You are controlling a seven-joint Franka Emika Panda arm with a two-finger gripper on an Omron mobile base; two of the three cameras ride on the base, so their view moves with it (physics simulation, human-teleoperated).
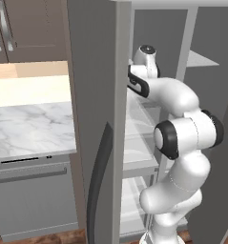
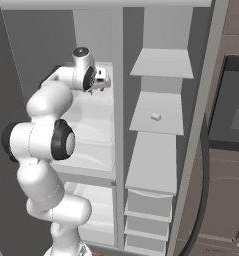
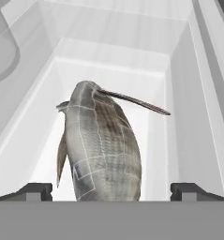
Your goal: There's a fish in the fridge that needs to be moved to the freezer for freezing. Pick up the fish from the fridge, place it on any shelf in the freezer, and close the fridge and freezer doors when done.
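The fish [image 3: 104, 145], grey-brown with scales and a thin dark fin, lies in a white bin on a shelf of the left compartment. In the hand view it sits right in front of my gripper [image 3: 111, 192], between the two dark fingertips [image 3: 36, 191], which stand wide apart on either side without touching it. The gripper [image 2: 102, 82] is open and reaches into the upper left compartment. Both doors are open: the left door [image 1: 94, 119] with its dark curved handle [image 1: 98, 181] stands beside my arm, and the right door [image 2: 201, 125] stands at the right.
Part of a clear drawer is left of the bin. The right compartment has grey shelves [image 2: 158, 112] with a small white object [image 2: 155, 116] and drawers [image 2: 148, 205] below. A marble counter [image 1: 29, 124] lies left of the open door.
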